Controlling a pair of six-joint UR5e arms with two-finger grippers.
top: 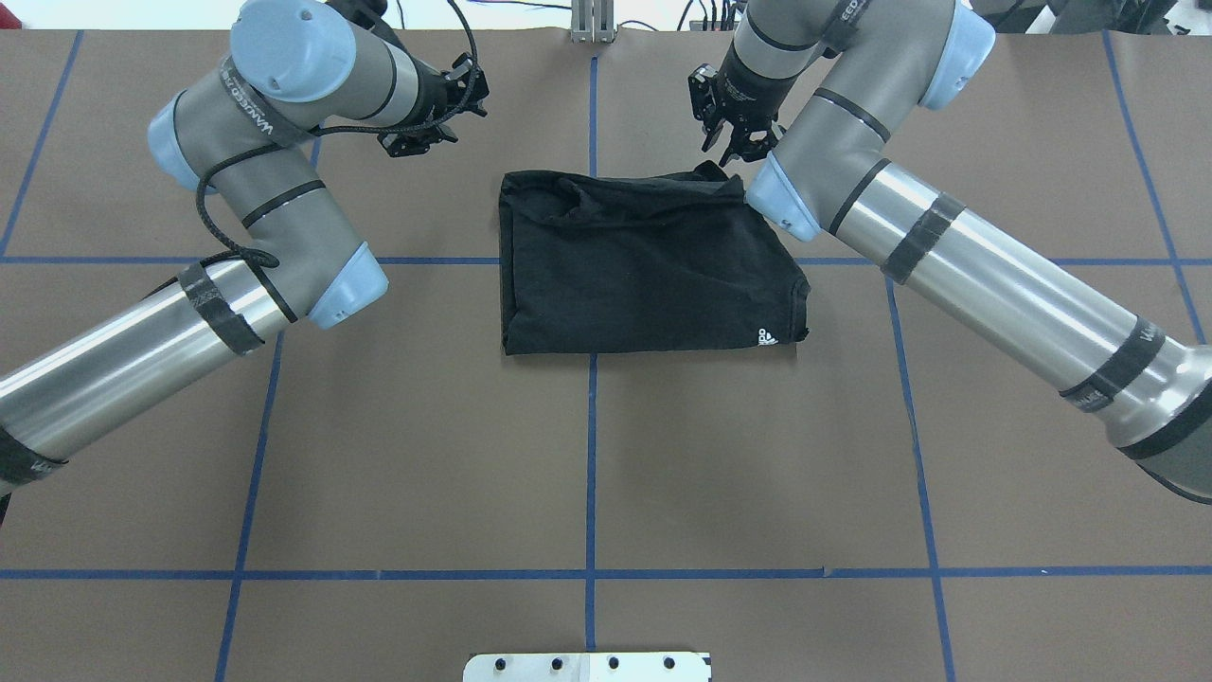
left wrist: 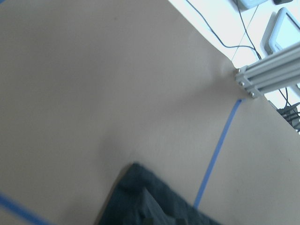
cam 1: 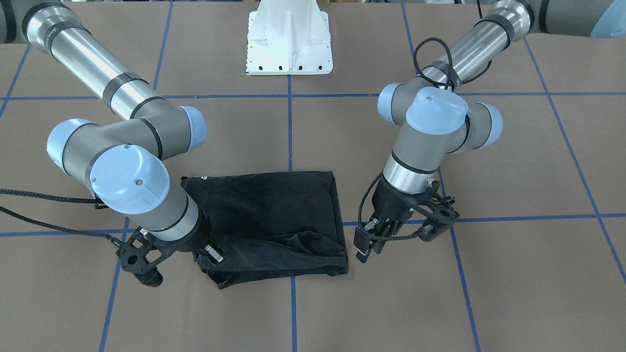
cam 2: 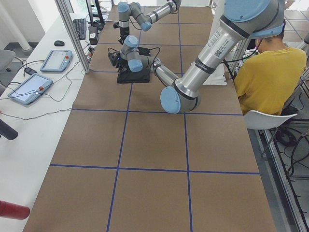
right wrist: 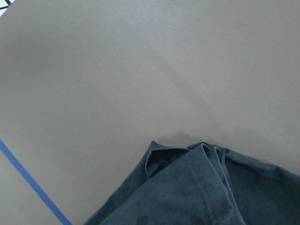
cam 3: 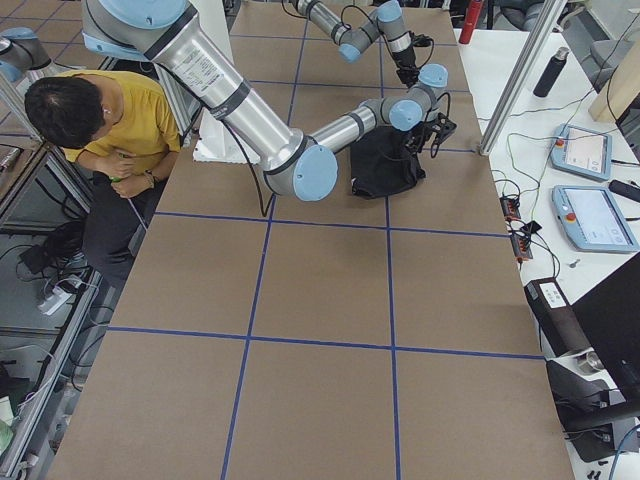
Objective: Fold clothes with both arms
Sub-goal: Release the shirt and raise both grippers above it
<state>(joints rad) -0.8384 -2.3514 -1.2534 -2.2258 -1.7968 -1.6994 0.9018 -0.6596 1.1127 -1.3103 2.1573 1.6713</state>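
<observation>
The black T-shirt (cam 1: 274,210) lies folded in a rough rectangle mid-table (cam 1: 513,274), across a blue tape line (cam 1: 292,313). The right gripper (top: 737,152) hangs just over its bunched corner, fingers spread, holding nothing. The left gripper (cam 1: 386,232) hovers beside the shirt, clear of it and empty; it gapes a little under halfway.

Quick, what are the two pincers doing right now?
Left pincer: open, empty, beside the T-shirt.
Right pincer: open, empty, at the T-shirt's corner.
</observation>
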